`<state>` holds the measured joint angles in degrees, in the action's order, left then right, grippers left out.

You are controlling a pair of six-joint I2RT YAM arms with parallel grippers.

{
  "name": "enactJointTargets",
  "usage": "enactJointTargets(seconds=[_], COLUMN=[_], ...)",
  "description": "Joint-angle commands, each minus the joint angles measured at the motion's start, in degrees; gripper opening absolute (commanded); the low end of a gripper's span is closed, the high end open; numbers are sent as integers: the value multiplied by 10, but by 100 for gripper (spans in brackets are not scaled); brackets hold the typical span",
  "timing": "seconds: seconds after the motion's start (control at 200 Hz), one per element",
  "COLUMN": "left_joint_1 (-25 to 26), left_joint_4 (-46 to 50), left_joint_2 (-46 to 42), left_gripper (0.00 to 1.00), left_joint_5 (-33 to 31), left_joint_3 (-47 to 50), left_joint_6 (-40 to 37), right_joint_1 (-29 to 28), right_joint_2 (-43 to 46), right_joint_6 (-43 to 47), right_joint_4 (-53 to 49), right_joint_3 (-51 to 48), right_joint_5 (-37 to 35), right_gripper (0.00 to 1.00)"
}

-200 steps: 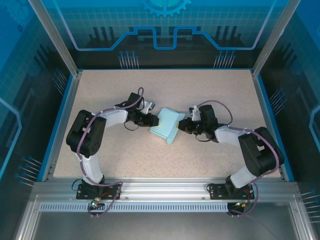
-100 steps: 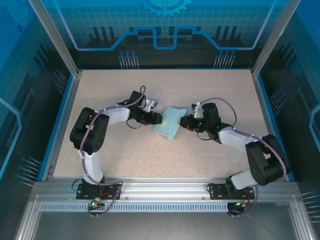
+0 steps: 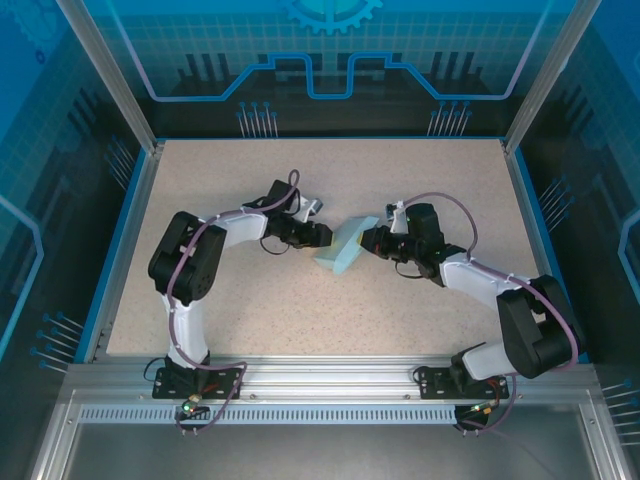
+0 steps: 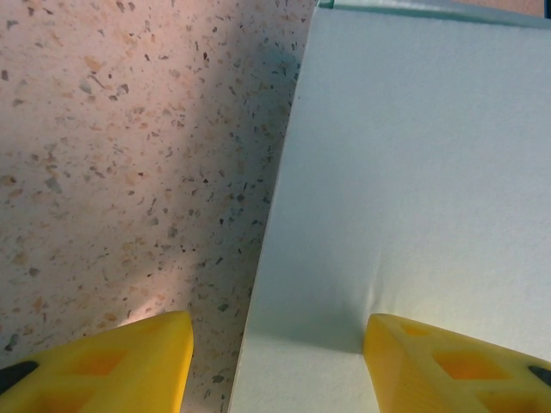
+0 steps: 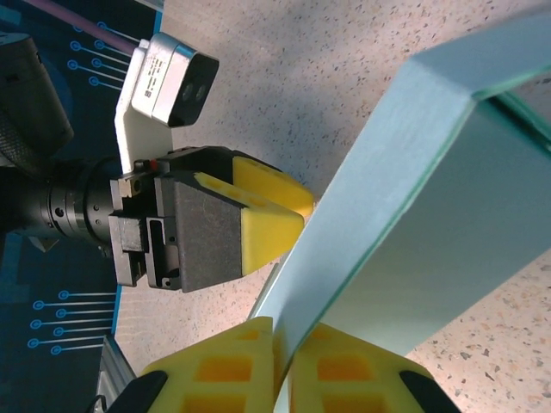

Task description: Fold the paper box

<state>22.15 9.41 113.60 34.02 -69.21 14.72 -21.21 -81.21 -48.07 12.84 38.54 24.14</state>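
Clamping pincer: the right pincer (image 5: 282, 348) is squeezing a thin edge of the paper box (image 5: 430, 172), its jaws nearly together.
Left pincer (image 4: 275, 366): is standing spread and gripping nothing, straddling the box's near edge, one finger over bare worktop (image 4: 129, 129).
Box: is sitting tilted mid-worktop, between both pincers.

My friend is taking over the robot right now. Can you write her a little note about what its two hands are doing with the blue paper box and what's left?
Left gripper: open, one finger on each side of the paper box's edge, not clamped.
Right gripper: shut on the box's opposite edge, holding it tilted over the table.
Done: walls and a corner are folded up.
Left: I cannot tell which flaps remain; probably tuck them in, then set it flat.
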Motion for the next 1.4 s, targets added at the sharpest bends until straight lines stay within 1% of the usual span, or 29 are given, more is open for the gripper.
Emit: enactJointTargets(seconds=[0.0,0.215,0.42,0.57,0.685,0.77,0.926,0.986,1.086,1.166,1.221,1.281,1.391], left_joint_1=[35,39,39,38,34,29,26,26,31,44,56,74,117], left_joint_4=[22,24,24,18,1,-23,-80,-119,-223,-297,-325,-334,-333], left_joint_2=[31,39,37,19,-16,-58,-150,-188,-248,-286,-300,-305,-294], left_gripper=[58,58,59,60,61,63,70,72,75,79,82,87,89], left_joint_5=[-4,-4,-18,-47,-78,-113,-175,-180,-177,-183,-184,-188,-212], left_joint_3=[-10,-24,-35,-27,-5,27,103,144,226,282,302,310,302], left_joint_6=[0,2,8,11,17,21,12,12,17,16,9,-10,-58], right_joint_1=[-18,-29,-42,-46,-47,-46,-41,-40,-39,-37,-38,-36,-36], right_joint_2=[-3,-6,-16,-22,-23,-24,-25,-24,-24,-24,-24,-23,-21], right_joint_6=[9,-11,-10,-12,-12,-11,-9,-10,-7,-5,-4,-4,-3], right_joint_4=[-37,-52,-94,-99,-99,-99,-99,-99,-102,-103,-103,-104,-104], right_joint_3=[17,27,38,27,19,14,13,16,19,21,21,21,20], right_joint_5=[-4,-46,-96,-117,-130,-138,-137,-134,-133,-134,-133,-132,-133], right_gripper=[11,11,9,9,9,9,9,9,9,9,9,9,9])
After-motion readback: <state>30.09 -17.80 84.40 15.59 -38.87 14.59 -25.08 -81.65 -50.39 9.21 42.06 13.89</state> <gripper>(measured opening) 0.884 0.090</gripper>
